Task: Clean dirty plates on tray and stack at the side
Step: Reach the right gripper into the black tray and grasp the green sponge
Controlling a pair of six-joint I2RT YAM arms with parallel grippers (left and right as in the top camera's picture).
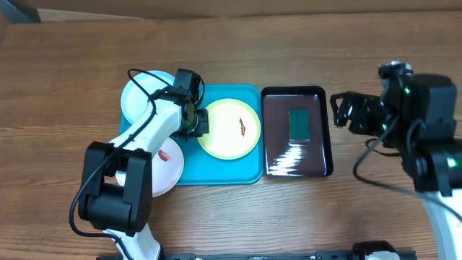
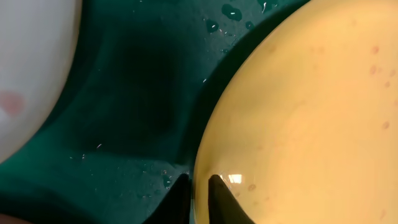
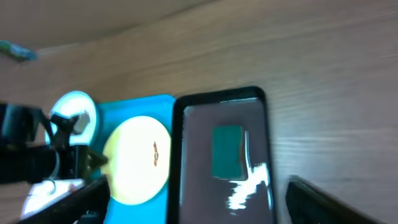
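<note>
Plate with yellow-green rim [image 1: 229,139], left gripper closing on its left edge.
Lying at tray's right side, red smear on its face; fingertips [image 2: 219,193] astride the rim, still closing on it. Pale blue plate [image 1: 141,97] at tray's far-left corner; white plate [image 1: 173,170], red-smeared, at near-left, partly under the arm. Right gripper [image 1: 338,110] spread wide over tabletop [image 1: 289,43], just right of black tray [image 1: 278,108] with green sponge [image 1: 299,123].

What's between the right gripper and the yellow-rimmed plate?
The black tray, with the green sponge in it, then the turquoise tray rim, lie between the right gripper and the yellow-rimmed plate. This is clearest in the overhead view.
</note>
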